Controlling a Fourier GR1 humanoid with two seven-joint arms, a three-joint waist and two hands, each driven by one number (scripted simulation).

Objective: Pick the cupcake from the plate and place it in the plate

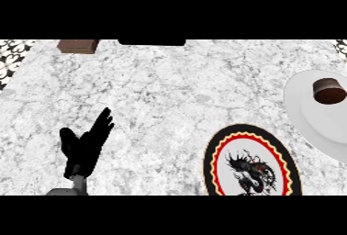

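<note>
- Two plates are sitting on the marble counter (169, 92), which is filling most of the head view with grey-white veining; the counter is serving as the landmark for everything below.
- White plate (308, 114) is lying at the counter's right edge, partly cut off by the view's right side. Plain surface, no pattern showing.
- Patterned plate (217, 160) is lying at the counter's lower edge, just left of and below the white plate, the two rims nearly meeting. Black outer ring, yellow zigzag band, red ring, white centre carrying a black and red dragon-like figure. Its lower part is running out of view.
- Left hand (85, 147) is showing over the counter's lower left area, well apart from both plates. Fingers are pointing up and slightly right, straight and held close together, thumb sticking out to the left; it is holding nothing and touching no object. Grey forearm is entering from the lower edge beneath it.
- Dark rectangular slab (152, 42) is lying at the counter's far edge, centre.
- Brown block (79, 46) is sitting at the counter's far left edge, just left of the dark slab.
- Cupcake (329, 90) is resting on the upper part of the white plate, tilted, dark brown, its round end facing down-right.
- Right hand is not appearing anywhere over the counter.
</note>
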